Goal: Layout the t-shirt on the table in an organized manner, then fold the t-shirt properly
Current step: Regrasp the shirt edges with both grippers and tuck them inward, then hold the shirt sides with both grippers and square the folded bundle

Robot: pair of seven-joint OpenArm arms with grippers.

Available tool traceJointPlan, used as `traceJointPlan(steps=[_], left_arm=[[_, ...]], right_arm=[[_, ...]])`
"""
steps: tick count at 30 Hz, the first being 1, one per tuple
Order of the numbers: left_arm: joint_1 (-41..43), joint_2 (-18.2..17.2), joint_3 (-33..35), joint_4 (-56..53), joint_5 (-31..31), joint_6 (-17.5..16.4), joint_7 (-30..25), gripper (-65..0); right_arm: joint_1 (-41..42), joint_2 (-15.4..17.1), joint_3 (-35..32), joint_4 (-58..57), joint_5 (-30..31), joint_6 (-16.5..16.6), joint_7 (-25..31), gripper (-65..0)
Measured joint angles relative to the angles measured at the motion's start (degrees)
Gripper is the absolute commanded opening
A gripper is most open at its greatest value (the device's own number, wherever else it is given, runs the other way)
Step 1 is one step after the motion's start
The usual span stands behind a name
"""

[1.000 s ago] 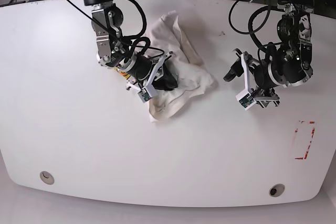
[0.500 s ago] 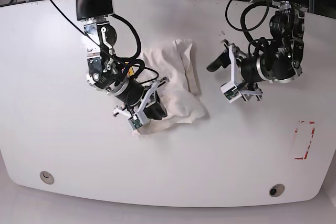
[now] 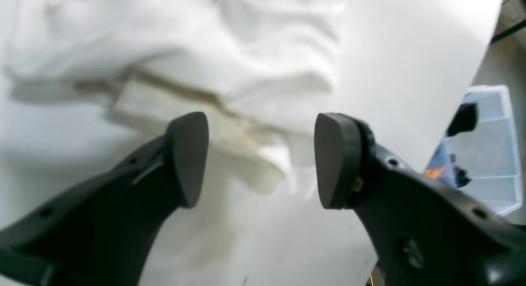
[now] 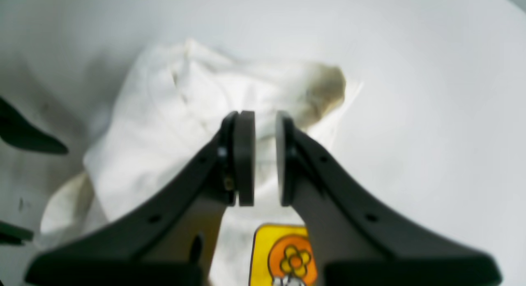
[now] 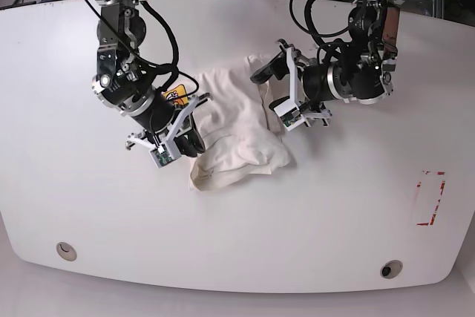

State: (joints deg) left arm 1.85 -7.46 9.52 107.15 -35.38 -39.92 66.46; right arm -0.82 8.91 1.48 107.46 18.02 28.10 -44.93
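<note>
The white t-shirt lies crumpled mid-table. Its yellow patch with an orange flower shows beside my right arm and in the right wrist view. My right gripper sits at the shirt's left side, its pads nearly together but empty above the t-shirt; the gripper points across the cloth. My left gripper is open at the shirt's upper right edge. In the left wrist view the gripper hovers over a hem of the t-shirt, touching nothing.
Two grommet holes sit near the front edge. Red tape marks are at the right. A clear plastic bin stands beyond the table edge. Cables run behind the far edge.
My right gripper has dragged the t-shirt leftward and toward the front, reshaping it. My left arm has moved left from open table up to the shirt's right edge, still open.
</note>
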Motion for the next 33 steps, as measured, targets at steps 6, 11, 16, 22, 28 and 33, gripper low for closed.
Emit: traceJointPlan(steps=[6, 11, 16, 22, 28, 33], left_arm=[[-1.46, 2.95, 1.97, -0.17, 0.04, 0.00, -0.07, -26.5], [-2.49, 5.40, 2.16, -3.37, 4.11, 0.02, -2.38, -26.5], [-4.20, 5.81, 1.84, -11.80, 9.09, 0.39, -10.34, -26.5], [-8.09, 5.40, 0.63, -27.91, 12.48, -0.57, -18.18, -26.5], [-12.61, 5.20, -2.03, -38.88, 9.86, -1.31, -24.37, -26.5], [-11.67, 3.19, -2.93, -33.27, 9.81, -0.13, -19.12, -26.5]], right_arm=[[-3.65, 1.31, 3.28, 1.64, 0.20, -0.02, 0.09, -56.9], [-5.40, 1.38, 6.86, 1.95, 0.11, 0.87, -0.02, -56.9], [-6.01, 0.96, 11.15, 2.05, 0.35, 5.18, 0.35, -56.9], [-6.99, 1.11, 13.33, 2.08, 0.09, 6.67, -0.04, -56.9], [-7.10, 0.79, 13.07, 2.12, 0.31, 6.91, 0.33, -56.9], [-7.67, 1.22, 13.22, 3.13, 0.15, 6.84, -0.07, -56.9]])
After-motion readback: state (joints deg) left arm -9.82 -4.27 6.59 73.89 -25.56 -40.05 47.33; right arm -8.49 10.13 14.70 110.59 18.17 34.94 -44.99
